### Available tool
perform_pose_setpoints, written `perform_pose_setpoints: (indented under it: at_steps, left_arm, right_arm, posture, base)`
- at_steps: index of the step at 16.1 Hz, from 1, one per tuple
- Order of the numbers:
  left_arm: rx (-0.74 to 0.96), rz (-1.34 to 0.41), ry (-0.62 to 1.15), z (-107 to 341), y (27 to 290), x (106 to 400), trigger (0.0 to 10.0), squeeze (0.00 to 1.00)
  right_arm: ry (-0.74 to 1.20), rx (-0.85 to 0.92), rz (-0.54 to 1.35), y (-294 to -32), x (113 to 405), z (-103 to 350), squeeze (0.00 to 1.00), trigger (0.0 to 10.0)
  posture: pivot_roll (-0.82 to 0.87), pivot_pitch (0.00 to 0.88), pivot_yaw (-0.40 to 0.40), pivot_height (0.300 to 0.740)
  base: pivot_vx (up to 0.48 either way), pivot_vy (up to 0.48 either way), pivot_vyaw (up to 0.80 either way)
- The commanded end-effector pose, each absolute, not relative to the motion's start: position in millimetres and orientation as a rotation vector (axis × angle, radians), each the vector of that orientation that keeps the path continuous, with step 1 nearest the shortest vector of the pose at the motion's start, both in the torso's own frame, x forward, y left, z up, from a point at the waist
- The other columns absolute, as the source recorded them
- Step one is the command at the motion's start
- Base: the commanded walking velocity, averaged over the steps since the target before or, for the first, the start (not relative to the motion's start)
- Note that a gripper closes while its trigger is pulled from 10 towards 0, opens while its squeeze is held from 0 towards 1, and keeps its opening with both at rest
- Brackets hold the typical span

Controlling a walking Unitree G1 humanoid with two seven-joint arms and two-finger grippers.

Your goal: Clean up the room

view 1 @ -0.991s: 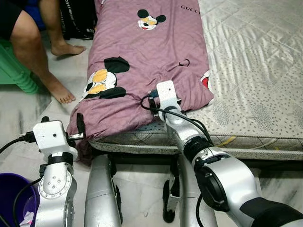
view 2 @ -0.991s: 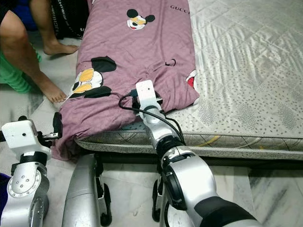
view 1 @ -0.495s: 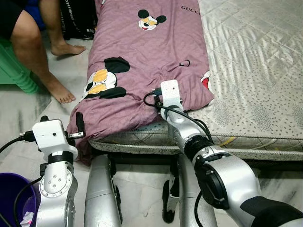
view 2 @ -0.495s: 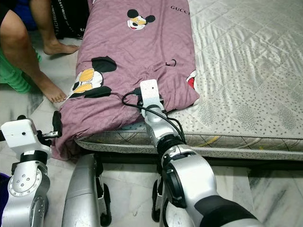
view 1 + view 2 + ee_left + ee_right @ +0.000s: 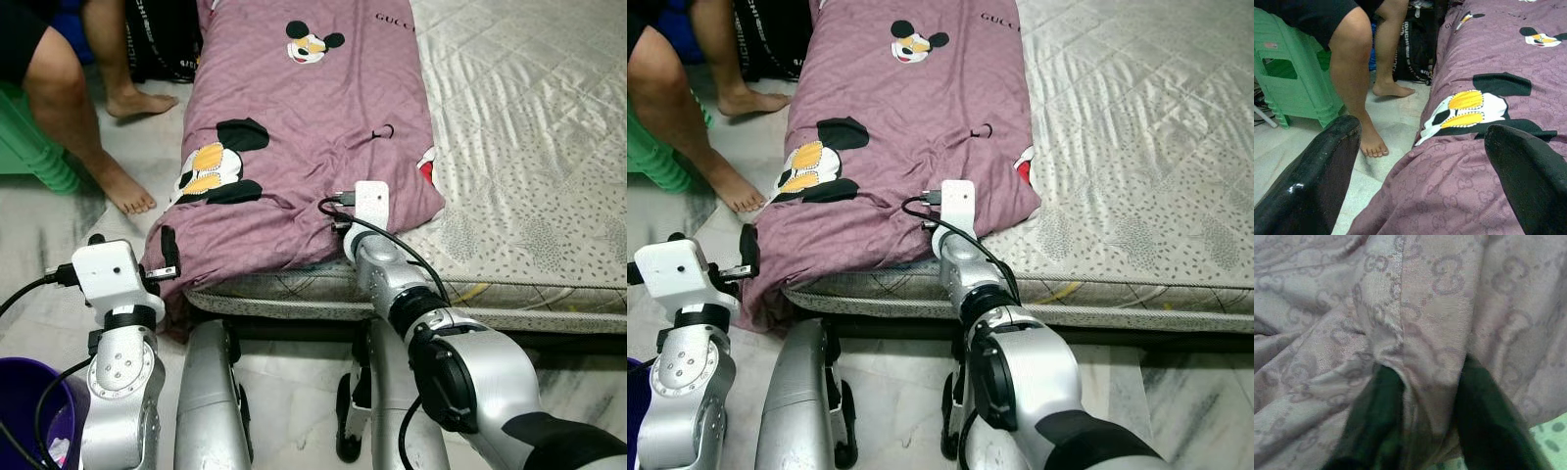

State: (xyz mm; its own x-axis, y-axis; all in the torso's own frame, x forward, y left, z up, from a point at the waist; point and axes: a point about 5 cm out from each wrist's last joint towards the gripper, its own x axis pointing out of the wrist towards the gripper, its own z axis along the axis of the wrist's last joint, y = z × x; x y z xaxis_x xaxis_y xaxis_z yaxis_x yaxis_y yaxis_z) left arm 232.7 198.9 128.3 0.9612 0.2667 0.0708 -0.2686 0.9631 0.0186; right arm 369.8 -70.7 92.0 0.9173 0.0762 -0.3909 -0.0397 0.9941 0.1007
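The job looks only just begun. The purple blanket (image 5: pixel 294 147) with the cartoon mouse pictures lies long on the mattress (image 5: pixel 529 127), and one end hangs off the near corner toward the floor. It is not folded or put away yet.

Start on the left. A purple bucket (image 5: pixel 24 401) sits on the floor below and behind the left gripper (image 5: pixel 165 262). A person's legs (image 5: pixel 73 108) and bare feet are on the floor ahead of this gripper and off to its left, next to a green stool (image 5: pixel 1290 73). The left gripper is held up beside the hanging end of the blanket. Its two black fingers (image 5: pixel 1317 176) are spread wide with nothing between them. The blanket is just ahead of them and a bit to the right, not yet touched.

Now the right. The right gripper (image 5: pixel 1422 426) is pushed into the near edge of the blanket, close to the mattress edge. A fold of purple cloth sits between its two fingers, so it looks like it is pinching the blanket.

What is left: I think the left gripper needs to take the hanging end too, and then both can lift or fold the blanket. The person's feet are close, so the left arm should move with care. The bucket could also get bumped.
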Motion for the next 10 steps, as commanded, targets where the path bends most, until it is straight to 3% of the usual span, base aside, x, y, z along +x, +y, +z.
perform_pose_setpoints:
  at_steps: [1, 10]
  left_arm:
    - [0.042, 0.287, -0.052, 125, 203, 231, 10.0, 0.0]
    - [0.016, 0.277, -0.046, 121, 198, 238, 10.0, 0.0]
  right_arm:
    - [0.463, 0.12, 0.041, -76, 364, 80, 0.0, 0.0]
    - [0.455, 0.143, -0.055, -144, 352, 62, 0.0, 0.0]
  posture:
    - [0.18, 0.194, -0.046, 0.557]
    - [0.12, 0.187, -0.034, 0.557]
  base:
    - [0.0, 0.0, 0.0]
    - [0.0, 0.0, 0.0]
